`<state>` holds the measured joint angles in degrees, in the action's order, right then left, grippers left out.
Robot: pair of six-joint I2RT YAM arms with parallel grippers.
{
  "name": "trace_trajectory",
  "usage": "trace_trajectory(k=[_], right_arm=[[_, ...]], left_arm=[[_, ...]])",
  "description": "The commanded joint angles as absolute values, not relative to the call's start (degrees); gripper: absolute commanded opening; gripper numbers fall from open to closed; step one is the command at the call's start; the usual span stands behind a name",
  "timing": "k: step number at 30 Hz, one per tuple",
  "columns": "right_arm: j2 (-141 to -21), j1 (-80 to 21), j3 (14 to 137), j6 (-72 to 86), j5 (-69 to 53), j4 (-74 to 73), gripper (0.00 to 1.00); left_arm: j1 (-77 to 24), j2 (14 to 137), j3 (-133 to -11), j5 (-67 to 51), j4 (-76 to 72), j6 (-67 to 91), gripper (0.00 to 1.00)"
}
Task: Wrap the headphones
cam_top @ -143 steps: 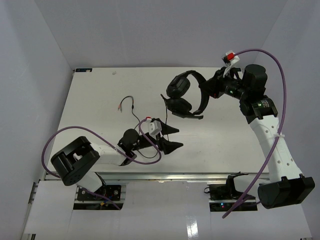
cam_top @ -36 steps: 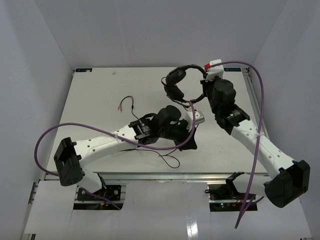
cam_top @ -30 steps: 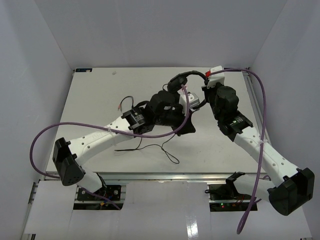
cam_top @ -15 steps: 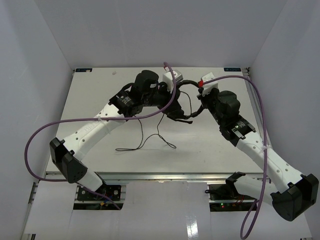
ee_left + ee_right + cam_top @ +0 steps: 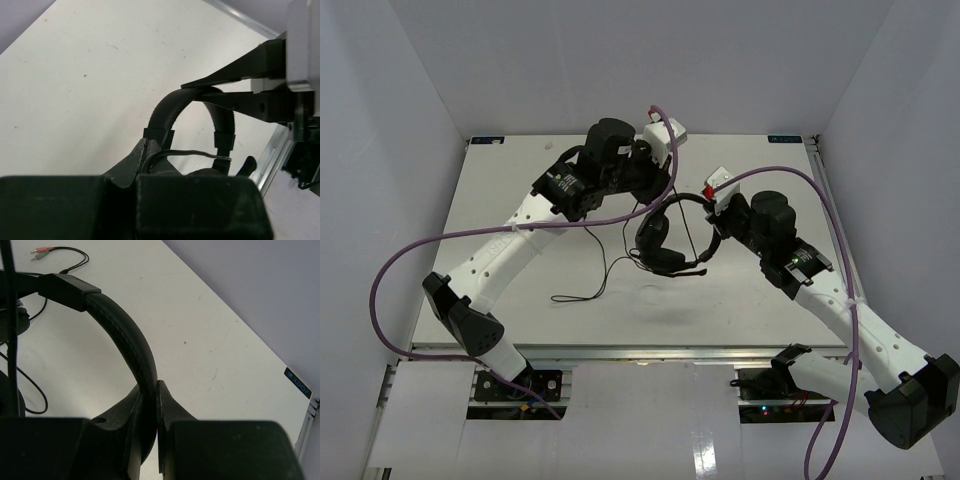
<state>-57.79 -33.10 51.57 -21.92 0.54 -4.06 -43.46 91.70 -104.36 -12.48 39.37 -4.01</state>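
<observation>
Black headphones (image 5: 665, 235): lifted off the white table (image 5: 500, 170), about mid-table; arch up, earcups (image 5: 653, 238) hanging below.
Right gripper (image 5: 149, 387): pressed together on the headband (image 5: 125, 335), clamping it across its width.
Left gripper (image 5: 147, 149): tips pinching the thin cord (image 5: 190, 153), just beside one leg of the headband.
Key relation: cord runs steeply down from the left tips across the arch to the opposite leg. Slack drops to the table on the left arm's side. Left arm is nearer the cord and likely winds; right likely just holds.
Materials: headband matte, ribbed, padded; cord thin, limp.
Plugs (image 5: 42, 250): pink and green, on the table, well apart from the headphones.
</observation>
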Motion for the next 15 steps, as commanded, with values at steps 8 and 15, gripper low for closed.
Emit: trace_trajectory(k=[8,15], right_arm=[[-57.19,-34.18,53.97,-22.39,-9.93,-5.47,0.08],[-57.39,-34.80,54.89,-20.67,-12.57,-6.92,0.08]], left_arm=[[-43.24,90.58,-103.11,-4.48,39.25,-11.80,0.03],[-43.24,93.78,-105.42,-5.54,33.99,-12.68,0.04]])
